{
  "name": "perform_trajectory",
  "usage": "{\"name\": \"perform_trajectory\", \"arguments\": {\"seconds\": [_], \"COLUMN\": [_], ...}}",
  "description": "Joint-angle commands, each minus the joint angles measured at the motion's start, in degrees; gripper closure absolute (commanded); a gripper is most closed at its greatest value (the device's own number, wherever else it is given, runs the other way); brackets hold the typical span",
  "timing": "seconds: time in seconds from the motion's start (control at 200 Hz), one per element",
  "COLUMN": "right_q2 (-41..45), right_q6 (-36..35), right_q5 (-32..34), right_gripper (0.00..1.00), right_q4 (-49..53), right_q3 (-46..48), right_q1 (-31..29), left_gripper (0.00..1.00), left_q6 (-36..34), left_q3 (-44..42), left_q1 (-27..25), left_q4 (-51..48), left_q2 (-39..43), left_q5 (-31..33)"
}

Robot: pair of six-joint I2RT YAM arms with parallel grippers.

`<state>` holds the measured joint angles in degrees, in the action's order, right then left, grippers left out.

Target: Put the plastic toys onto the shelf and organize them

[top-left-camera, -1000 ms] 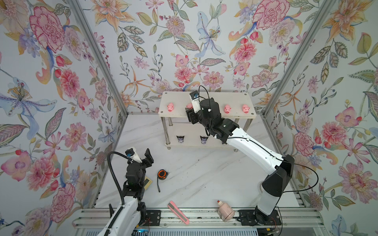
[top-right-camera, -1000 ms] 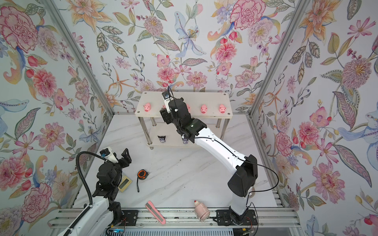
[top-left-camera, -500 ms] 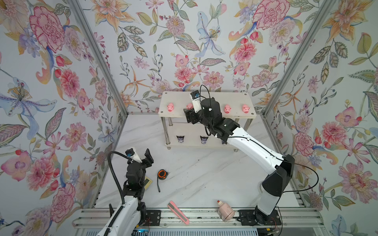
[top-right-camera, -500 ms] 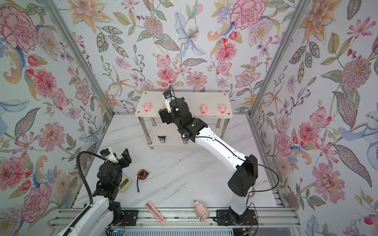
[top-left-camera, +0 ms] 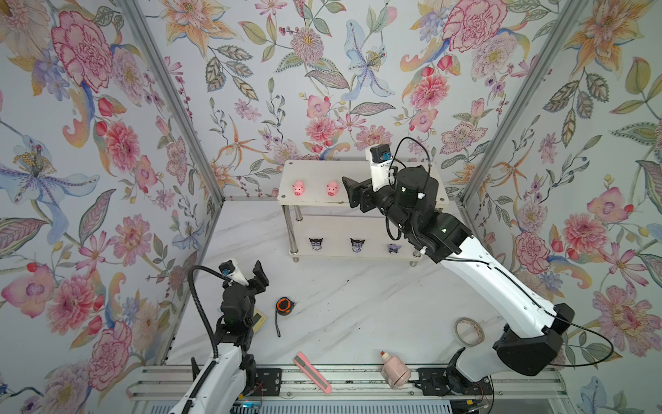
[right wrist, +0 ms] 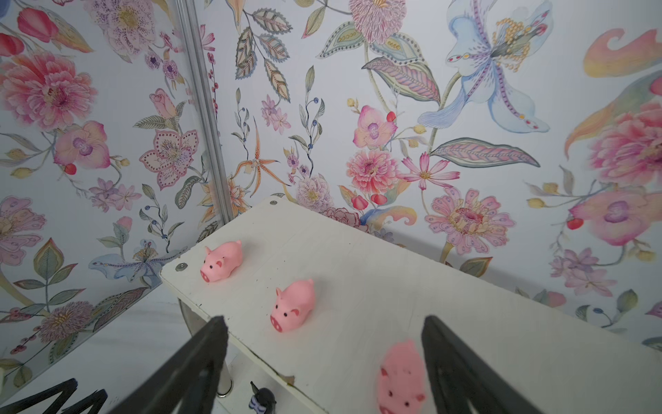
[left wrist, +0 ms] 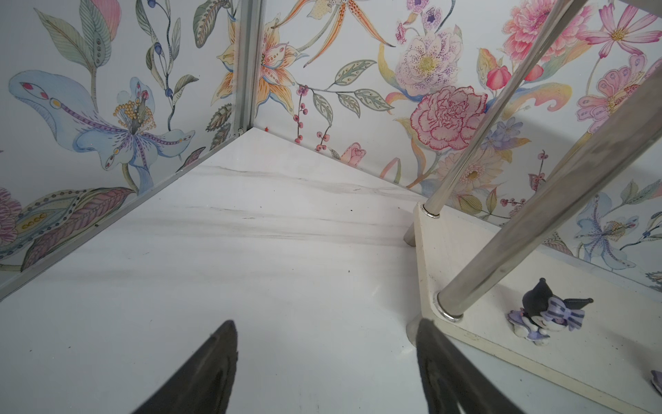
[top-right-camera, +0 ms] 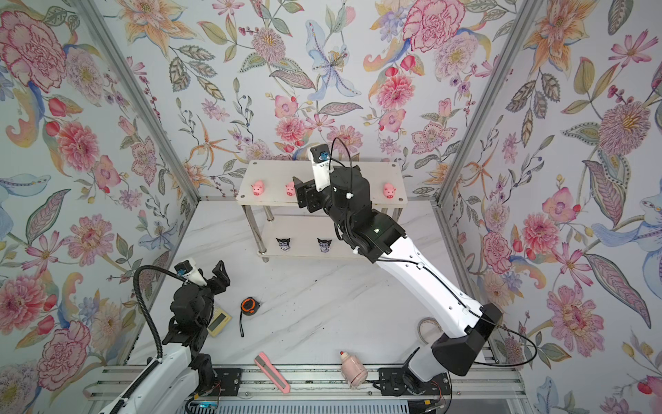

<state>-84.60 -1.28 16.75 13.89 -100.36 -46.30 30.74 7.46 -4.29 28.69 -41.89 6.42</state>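
The white two-tier shelf (top-left-camera: 315,172) (top-right-camera: 279,172) stands against the back wall. Pink pig toys (top-left-camera: 298,187) (top-left-camera: 332,188) (top-right-camera: 389,190) stand on its top board. Purple horned figurines (top-left-camera: 315,244) (top-left-camera: 357,245) (top-left-camera: 393,248) stand on the lower board. My right gripper (top-left-camera: 353,195) (right wrist: 324,322) hovers open over the top board's front edge. In the right wrist view a blurred pig (right wrist: 402,380) lies between its fingers, close beside one, with two more pigs (right wrist: 293,305) (right wrist: 221,261) beyond. My left gripper (top-left-camera: 256,277) (left wrist: 326,322) is open and empty above the floor, left of the shelf.
On the floor lie a black-orange tape measure (top-left-camera: 284,306), a pink box cutter (top-left-camera: 311,372), a pale pink bottle (top-left-camera: 394,369) and a tape roll (top-left-camera: 469,331). A small beige device (top-left-camera: 259,319) sits beside the left arm. Flowered walls close in three sides.
The right gripper's jaws have spread wider over the top board and shifted a little. The left arm has not moved.
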Motion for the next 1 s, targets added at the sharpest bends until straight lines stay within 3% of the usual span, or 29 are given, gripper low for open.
{"name": "perform_trajectory", "arguments": {"seconds": [0.0,0.23,0.485,0.601,0.711,0.751,0.781,0.996], "right_q2": [2.02,5.21,5.64,7.50,11.52,13.29,14.78,26.25], "right_q6": [-0.73,0.20,1.72,1.18,-0.42,-0.65,-0.66,3.10], "right_q5": [3.72,4.79,4.26,4.79,9.23,10.76,11.54,12.41], "right_gripper": [0.17,0.28,0.27,0.19,0.11,0.08,0.00,0.01], "right_q4": [0.53,2.41,4.22,4.26,4.19,4.14,4.13,1.25], "right_q3": [3.78,7.50,9.10,11.50,16.53,19.22,21.33,39.81], "right_q1": [-0.19,1.67,3.59,3.58,4.18,4.83,5.45,14.46], "left_gripper": [0.21,0.21,0.21,0.20,0.19,0.02,0.01,0.01], "left_q6": [0.49,0.46,0.38,-0.84,-1.94,-2.25,-2.53,-4.34], "left_q3": [-0.72,-0.96,-0.94,-1.26,-1.75,-2.30,-2.88,-4.47], "left_q1": [-0.19,-0.19,-0.19,-0.20,-0.21,-0.28,-0.19,-0.19], "left_q4": [0.45,-0.21,0.29,1.87,2.60,3.13,3.77,3.37], "left_q2": [1.05,1.99,0.85,0.32,1.52,2.40,3.11,6.96], "left_q5": [0.64,1.07,1.04,0.50,0.89,1.42,1.97,6.12]}}
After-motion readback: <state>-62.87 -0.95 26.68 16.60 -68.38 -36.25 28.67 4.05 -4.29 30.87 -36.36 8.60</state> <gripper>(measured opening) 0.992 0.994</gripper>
